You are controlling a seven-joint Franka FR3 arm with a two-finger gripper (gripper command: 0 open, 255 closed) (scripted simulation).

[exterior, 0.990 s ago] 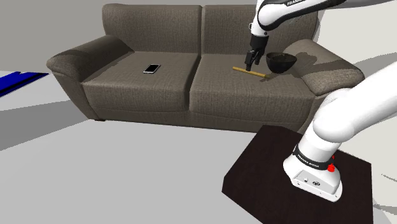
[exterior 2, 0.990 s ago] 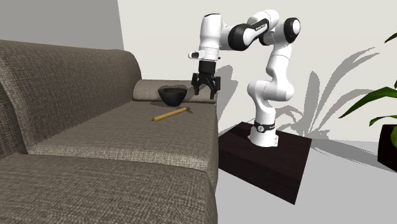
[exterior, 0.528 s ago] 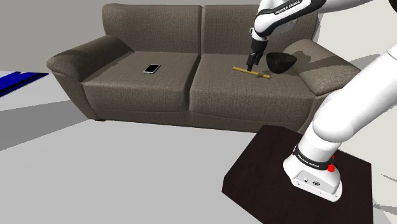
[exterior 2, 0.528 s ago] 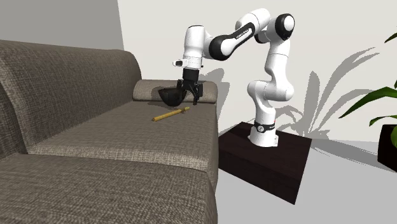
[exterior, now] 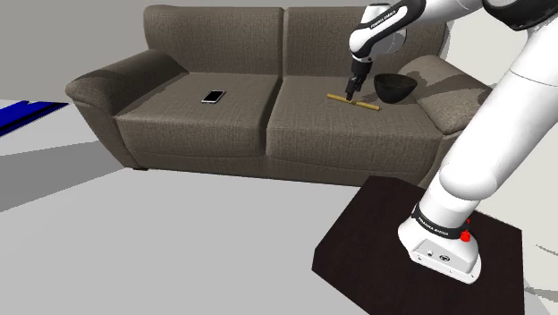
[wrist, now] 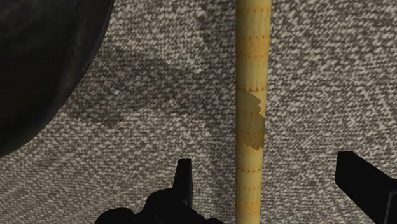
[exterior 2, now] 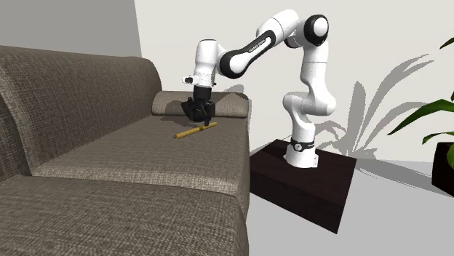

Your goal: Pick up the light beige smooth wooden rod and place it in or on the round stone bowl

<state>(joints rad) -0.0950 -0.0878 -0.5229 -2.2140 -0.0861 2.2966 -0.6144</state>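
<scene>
The light yellowish wooden rod [exterior: 354, 101] lies flat on the sofa's seat cushion, just beside the dark round bowl [exterior: 394, 86]. My gripper [exterior: 350, 89] hangs right over the rod, pointing down at it. In the wrist view the rod [wrist: 253, 95] runs lengthwise between the two black fingers [wrist: 184, 181], which stand apart and do not touch it, so the gripper [wrist: 264, 173] is open. The bowl's dark rim [wrist: 44, 63] sits off to one side. From the second exterior view the gripper [exterior 2: 200, 120] is low over the rod [exterior 2: 193, 132].
The brown fabric sofa [exterior: 188, 121] has a small phone [exterior: 213, 96] on its other seat cushion. Its armrest [exterior: 456, 107] lies past the bowl. The dark stand [exterior: 420, 246] sits on the grey floor. A green plant [exterior 2: 433, 124] stands at the second exterior view's right.
The arm has reached further over the sofa and lowered. The gripper went from in front of the bowl to down over the rod, still open.
</scene>
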